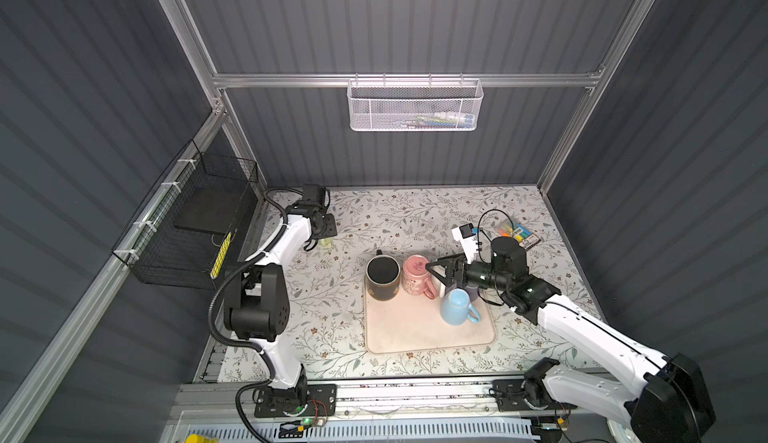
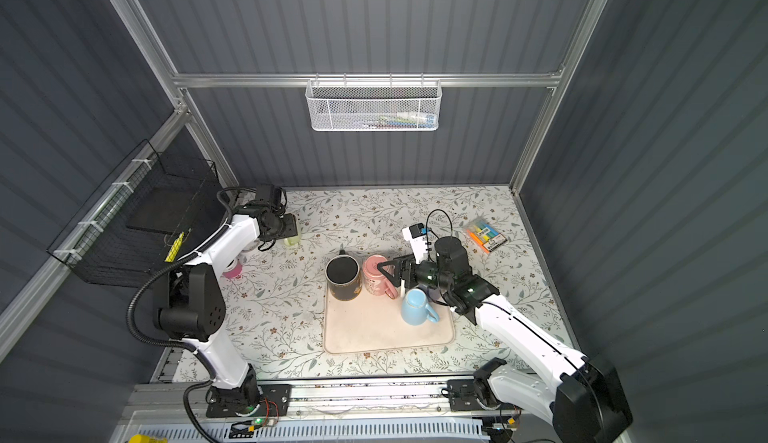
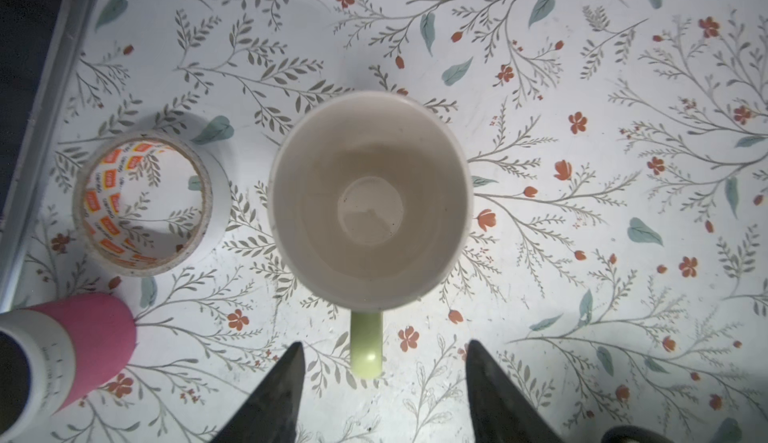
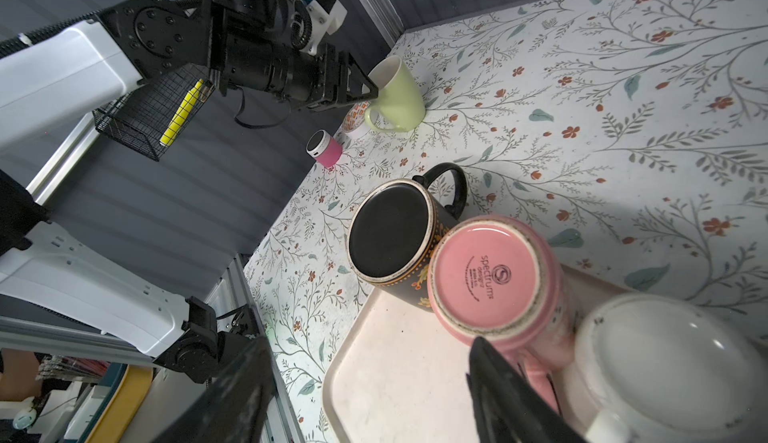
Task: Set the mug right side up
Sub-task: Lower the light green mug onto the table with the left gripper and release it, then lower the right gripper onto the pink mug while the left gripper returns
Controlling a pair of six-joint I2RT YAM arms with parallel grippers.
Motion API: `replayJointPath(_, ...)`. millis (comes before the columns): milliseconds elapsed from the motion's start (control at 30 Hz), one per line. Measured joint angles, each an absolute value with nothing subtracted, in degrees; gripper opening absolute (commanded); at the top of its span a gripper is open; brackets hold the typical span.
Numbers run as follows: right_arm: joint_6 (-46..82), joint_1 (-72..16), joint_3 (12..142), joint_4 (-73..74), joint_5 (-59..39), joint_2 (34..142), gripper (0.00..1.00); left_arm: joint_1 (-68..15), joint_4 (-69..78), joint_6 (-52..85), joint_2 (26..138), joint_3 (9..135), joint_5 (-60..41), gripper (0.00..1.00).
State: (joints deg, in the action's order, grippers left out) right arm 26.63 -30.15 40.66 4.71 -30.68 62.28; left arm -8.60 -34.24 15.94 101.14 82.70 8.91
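Observation:
A light green mug (image 3: 370,199) stands mouth up on the floral table at the far left, also seen in both top views (image 1: 327,243) (image 2: 291,239). My left gripper (image 3: 384,347) hangs just above it, open, a finger on each side of the handle without touching. On the beige tray (image 1: 415,333) a black mug (image 1: 382,272), a pink mug (image 1: 415,274) and a blue mug (image 1: 456,306) stand bottom up. My right gripper (image 1: 436,272) hovers open at the pink mug's (image 4: 486,278) handle side, holding nothing.
A tape roll (image 3: 145,204) and a pink-and-white cylinder (image 3: 83,345) stand close to the green mug. A highlighter pack (image 1: 517,233) lies at the back right. A black wire basket (image 1: 187,229) hangs on the left wall, a white mesh one (image 1: 415,106) at the back.

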Motion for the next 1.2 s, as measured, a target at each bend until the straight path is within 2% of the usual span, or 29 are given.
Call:
replayJointPath(200, 24.23, -30.65, 45.08, -2.98, -29.54, 62.11, 0.67, -8.58, -33.85, 15.59, 94.56, 79.83, 7.75, 1.00)
replayJointPath(500, 17.26, -34.30, 55.68, -18.90, -24.77, 63.42, 0.66, -8.71, -32.62, 16.56, 83.96, 73.25, 2.02, 1.00)
replayJointPath(767, 10.81, -41.19, 64.12, -32.18, -15.51, 70.63, 0.64, -12.82, -28.18, 20.91, 72.97, 61.10, -3.29, 1.00)
replayJointPath(1200, 6.81, -42.04, 64.55, -40.32, -6.15, 76.25, 0.65, -15.79, -18.26, 25.63, 61.71, 47.92, -10.35, 1.00)
